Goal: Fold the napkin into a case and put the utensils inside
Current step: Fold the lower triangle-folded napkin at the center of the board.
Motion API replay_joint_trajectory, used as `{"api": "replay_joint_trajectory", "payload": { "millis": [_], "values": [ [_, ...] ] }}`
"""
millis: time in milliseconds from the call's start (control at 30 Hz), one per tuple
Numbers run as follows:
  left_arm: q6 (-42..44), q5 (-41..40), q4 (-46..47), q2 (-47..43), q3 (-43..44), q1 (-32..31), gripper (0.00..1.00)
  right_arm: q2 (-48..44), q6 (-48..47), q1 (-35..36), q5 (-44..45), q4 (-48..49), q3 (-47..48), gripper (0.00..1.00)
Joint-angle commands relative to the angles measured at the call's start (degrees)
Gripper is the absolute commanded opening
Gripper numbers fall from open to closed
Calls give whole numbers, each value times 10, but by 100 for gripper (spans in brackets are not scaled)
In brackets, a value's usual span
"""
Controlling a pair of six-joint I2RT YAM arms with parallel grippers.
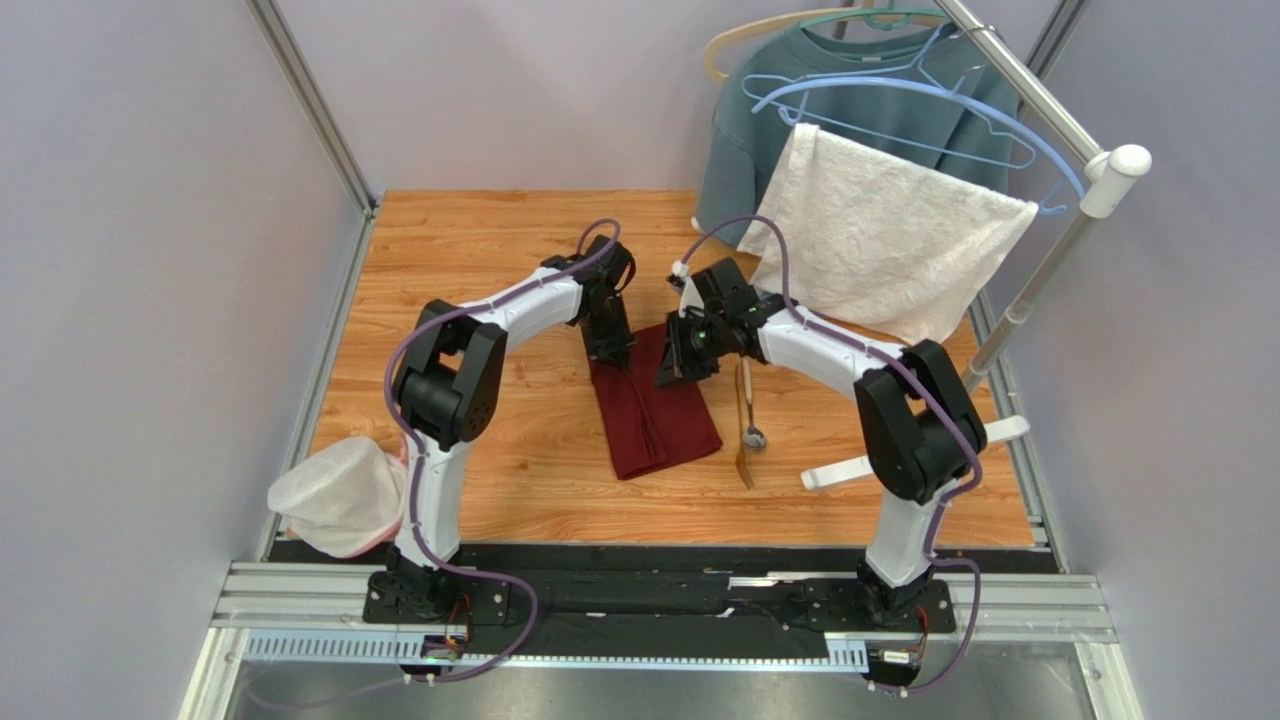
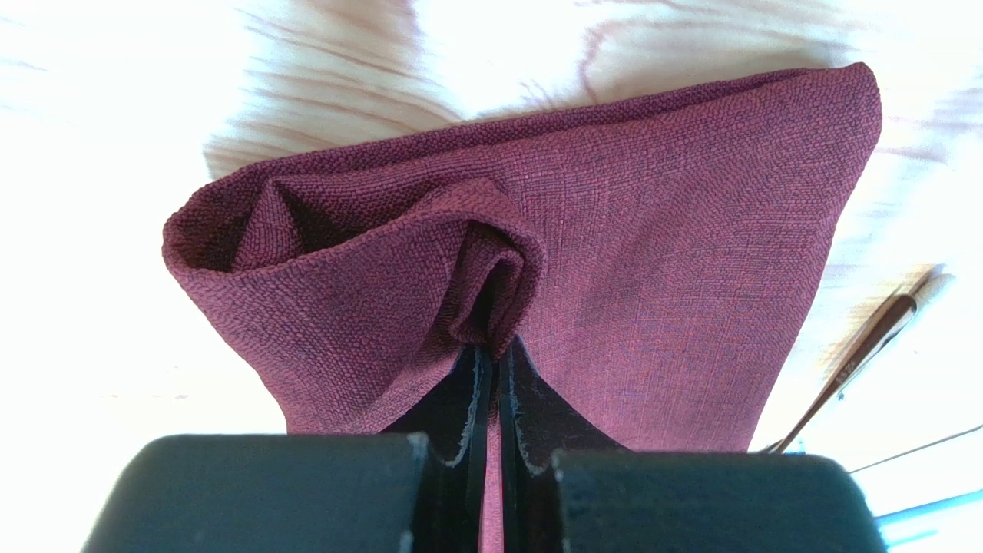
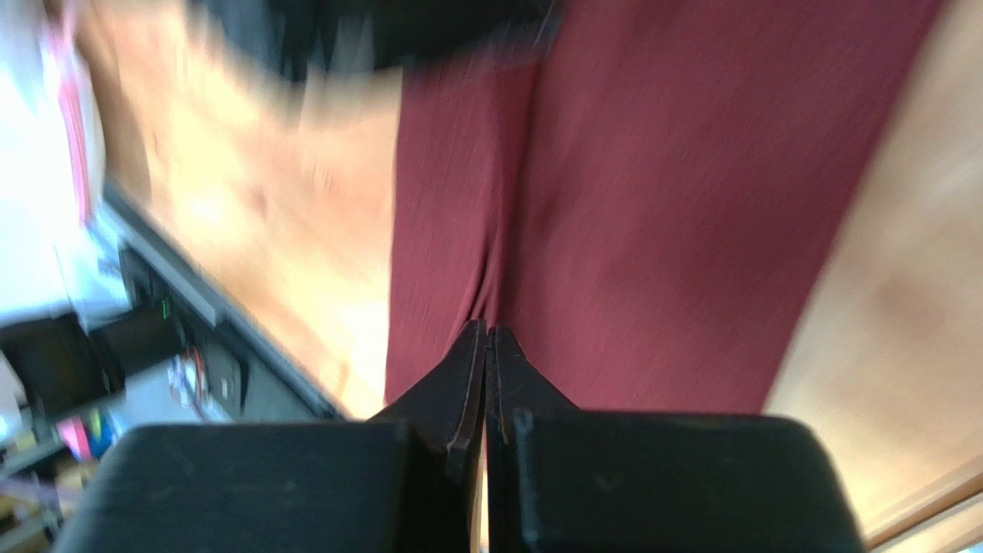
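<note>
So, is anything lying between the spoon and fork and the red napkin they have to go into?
Nothing visible does: the spoon and fork lie on bare table just right of the napkin. The left pincer pinches the folded flap's edge near the napkin's far end; the right pincer, shut, is at that end too.

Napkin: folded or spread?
Folded: the napkin is a narrow oblong with a lengthwise crease; left wrist view shows doubled layers pinched in the left gripper.
</note>
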Motion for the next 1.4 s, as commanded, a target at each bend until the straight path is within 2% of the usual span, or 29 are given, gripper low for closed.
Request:
{"api": "replay_joint_trajectory", "payload": {
  "millis": [0, 233, 400, 667, 1067, 1233, 1367],
  "values": [
    [8, -8, -8, -5, 27, -12, 0, 84, -4, -25, 1, 24, 85, 0],
    [12, -9, -19, -11, 41, -17, 0, 192, -27, -42, -37, 21, 163, 0],
    [15, 1, -20, 2, 52, -18, 0, 206, -7, -44, -15, 31, 150, 0],
    [14, 15, -21, 39, 76, -22, 0, 203, 12, -48, -31, 47, 138, 0],
    [18, 14, -24, 44, 73, -22, 0, 143, 12, -54, -20, 24, 135, 0],
    [20, 17, -25, 47, 70, -22, 0, 76, -4, -52, -5, -4, 94, 0],
    [20, 18, -24, 50, 71, -22, 0, 33, -9, -37, -52, 16, 40, 0]
  ]
}}
